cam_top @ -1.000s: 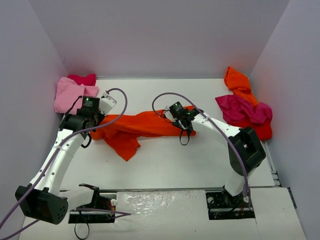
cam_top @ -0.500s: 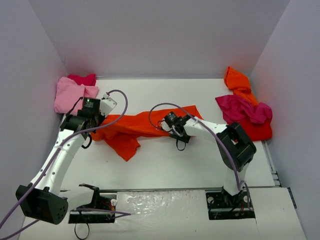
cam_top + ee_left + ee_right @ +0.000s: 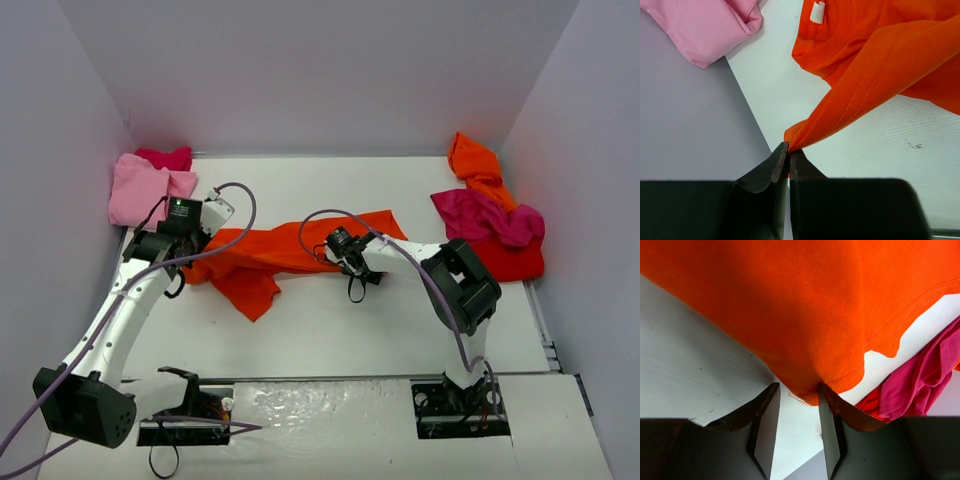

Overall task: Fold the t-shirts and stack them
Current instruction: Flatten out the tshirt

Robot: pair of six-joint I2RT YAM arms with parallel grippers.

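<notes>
One orange t-shirt (image 3: pixel 280 248) lies stretched across the counter (image 3: pixel 330 325); the left tool (image 3: pixel 788 152), fully closed, pinches its edge; the right tool (image 3: pixel 799 390) stands partly open at its hem.

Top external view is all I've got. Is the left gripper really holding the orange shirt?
Observer: Yes. The left wrist view shows the left gripper shut on a corner of the orange t-shirt.
Operator: And the right one?
Observer: The right gripper has its jaws apart, the orange hem between them, not pinched.
Operator: Where is the collar?
Observer: Near the left gripper: a white label shows inside the collar there.
</notes>
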